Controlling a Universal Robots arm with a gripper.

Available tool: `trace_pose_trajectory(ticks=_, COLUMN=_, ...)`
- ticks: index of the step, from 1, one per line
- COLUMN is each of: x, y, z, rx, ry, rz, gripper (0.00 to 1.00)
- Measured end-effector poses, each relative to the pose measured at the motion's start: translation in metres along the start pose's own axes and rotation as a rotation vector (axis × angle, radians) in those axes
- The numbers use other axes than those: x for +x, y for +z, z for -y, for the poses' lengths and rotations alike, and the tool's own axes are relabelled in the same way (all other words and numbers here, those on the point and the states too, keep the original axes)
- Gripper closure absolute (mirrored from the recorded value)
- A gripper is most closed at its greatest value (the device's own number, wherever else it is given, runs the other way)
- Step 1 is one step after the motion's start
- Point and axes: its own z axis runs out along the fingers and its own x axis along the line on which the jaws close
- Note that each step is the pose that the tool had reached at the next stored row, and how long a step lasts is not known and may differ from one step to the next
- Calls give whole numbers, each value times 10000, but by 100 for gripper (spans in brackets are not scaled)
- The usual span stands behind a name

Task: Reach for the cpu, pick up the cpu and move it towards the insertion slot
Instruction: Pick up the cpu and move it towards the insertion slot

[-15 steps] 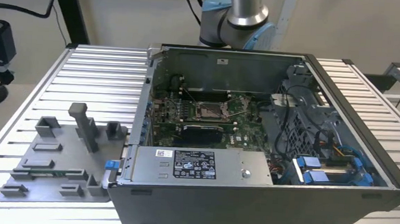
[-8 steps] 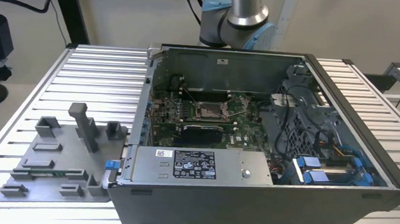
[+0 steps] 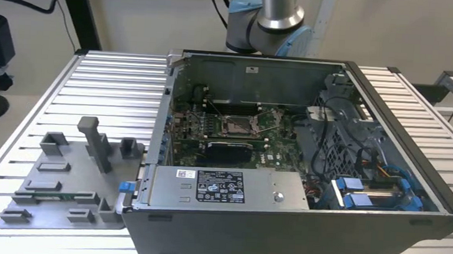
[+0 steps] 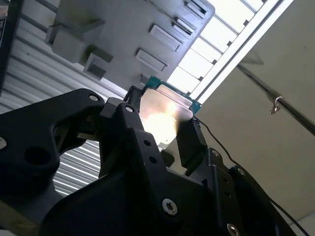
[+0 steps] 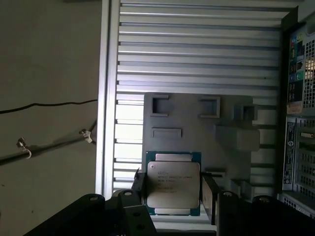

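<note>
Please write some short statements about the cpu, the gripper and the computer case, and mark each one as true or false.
1. The gripper holds the cpu between its fingers. True.
2. The cpu sits in the insertion slot. False: it is in the gripper, with the grey fixture plate behind it.
3. The computer case is closed. False: it is open and the green motherboard shows inside.
4. The grey fixture plate lies on the slatted table. True.
</note>
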Motion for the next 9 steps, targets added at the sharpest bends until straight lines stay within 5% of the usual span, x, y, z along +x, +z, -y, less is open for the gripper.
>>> trace_pose_trajectory(ticks=9, x=-67, y=0, z=2, rx=0, ry=-2, rz=1, gripper=100)
